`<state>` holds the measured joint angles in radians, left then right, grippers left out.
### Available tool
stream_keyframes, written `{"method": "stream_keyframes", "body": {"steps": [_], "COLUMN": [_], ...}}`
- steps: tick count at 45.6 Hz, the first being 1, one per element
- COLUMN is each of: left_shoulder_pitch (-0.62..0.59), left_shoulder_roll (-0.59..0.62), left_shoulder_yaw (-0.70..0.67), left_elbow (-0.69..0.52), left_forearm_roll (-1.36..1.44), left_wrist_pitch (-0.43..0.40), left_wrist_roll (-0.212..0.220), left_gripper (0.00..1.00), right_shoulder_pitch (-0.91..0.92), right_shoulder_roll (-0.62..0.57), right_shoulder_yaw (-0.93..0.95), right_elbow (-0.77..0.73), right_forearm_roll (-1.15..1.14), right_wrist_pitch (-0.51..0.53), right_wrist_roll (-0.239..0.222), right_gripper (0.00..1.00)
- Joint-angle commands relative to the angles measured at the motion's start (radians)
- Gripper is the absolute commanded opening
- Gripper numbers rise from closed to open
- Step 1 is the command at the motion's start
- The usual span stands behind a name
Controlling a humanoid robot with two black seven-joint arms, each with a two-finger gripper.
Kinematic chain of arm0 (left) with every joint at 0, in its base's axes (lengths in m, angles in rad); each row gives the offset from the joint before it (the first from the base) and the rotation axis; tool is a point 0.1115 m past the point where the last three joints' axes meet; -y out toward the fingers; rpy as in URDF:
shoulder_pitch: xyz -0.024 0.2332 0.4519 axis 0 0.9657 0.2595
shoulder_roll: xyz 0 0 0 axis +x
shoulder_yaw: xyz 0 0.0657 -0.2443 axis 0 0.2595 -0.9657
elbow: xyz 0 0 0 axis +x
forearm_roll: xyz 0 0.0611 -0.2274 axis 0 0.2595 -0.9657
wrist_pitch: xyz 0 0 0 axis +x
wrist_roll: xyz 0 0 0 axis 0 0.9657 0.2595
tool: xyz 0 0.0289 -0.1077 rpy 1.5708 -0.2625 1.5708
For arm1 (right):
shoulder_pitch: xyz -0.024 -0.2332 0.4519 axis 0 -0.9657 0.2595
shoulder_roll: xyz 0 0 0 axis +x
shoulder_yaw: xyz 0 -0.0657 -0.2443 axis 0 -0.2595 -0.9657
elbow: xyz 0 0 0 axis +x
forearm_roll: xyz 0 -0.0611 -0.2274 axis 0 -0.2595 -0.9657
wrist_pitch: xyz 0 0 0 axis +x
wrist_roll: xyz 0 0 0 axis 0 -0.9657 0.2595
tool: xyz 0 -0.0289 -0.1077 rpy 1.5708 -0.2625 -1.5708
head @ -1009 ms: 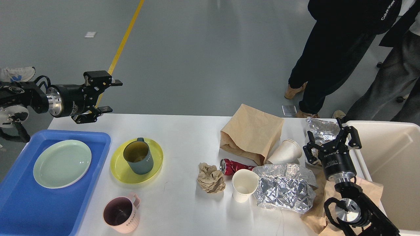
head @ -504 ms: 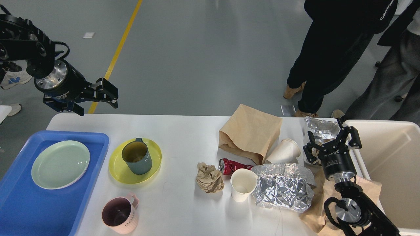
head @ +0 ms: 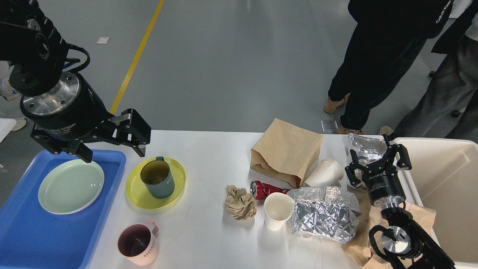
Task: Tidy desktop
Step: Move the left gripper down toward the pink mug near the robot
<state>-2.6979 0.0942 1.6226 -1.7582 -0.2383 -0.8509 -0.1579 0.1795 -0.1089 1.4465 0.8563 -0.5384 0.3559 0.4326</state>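
1. Our left gripper hangs over the far-left part of the desktop, above the gap between the blue tray and the yellow plate; fingers spread wide, nothing between them.
2. Our right gripper sits over at the right end, fingers splayed apart and holding nothing as far as we can see; a crumpled foil bag lies right behind it, and the cream bin is just to its right.
3. The desktop fills the lower middle of the view, white, running from the tray to the bin; pretty cluttered.
4. On the tray: a pale green plate; beside it the yellow plate carries a dark teal mug, upright; a pink mug stands near the front edge.
5. Middle mess: a crumpled paper ball, a red can on its side, an upright paper cup, a tipped paper cup, a brown paper bag, and a big foil wrapper.
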Motion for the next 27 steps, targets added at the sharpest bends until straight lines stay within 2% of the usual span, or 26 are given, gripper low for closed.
{"method": "stream_keyframes", "body": {"steps": [1,6,16,21,27], "left_shoulder_pitch": [-0.045,-0.04,-0.02,-0.02,-0.02], "left_shoulder_roll": [0.016,0.016,0.019,0.047,0.076], "left_shoulder_yaw": [0.003,0.0,-0.003,-0.003,0.0], "left_elbow": [-0.006,-0.004,0.005,0.011,0.025], "left_forearm_roll": [-0.007,-0.007,-0.001,0.002,0.004], "left_wrist_pitch": [-0.109,-0.109,-0.094,-0.092,-0.08], "left_wrist_roll": [-0.048,-0.055,-0.045,-0.052,-0.042], "left_gripper": [0.97,0.97,0.97,0.97,0.97], "right_shoulder_pitch": [0.0,0.0,0.0,0.0,0.0], "right_shoulder_roll": [0.0,0.0,0.0,0.0,0.0], "right_shoulder_yaw": [0.0,0.0,0.0,0.0,0.0], "right_elbow": [0.0,0.0,0.0,0.0,0.0], "right_forearm_roll": [0.0,0.0,0.0,0.0,0.0], "right_wrist_pitch": [0.0,0.0,0.0,0.0,0.0], "right_wrist_roll": [0.0,0.0,0.0,0.0,0.0], "right_gripper": [1.0,1.0,1.0,1.0,1.0]}}
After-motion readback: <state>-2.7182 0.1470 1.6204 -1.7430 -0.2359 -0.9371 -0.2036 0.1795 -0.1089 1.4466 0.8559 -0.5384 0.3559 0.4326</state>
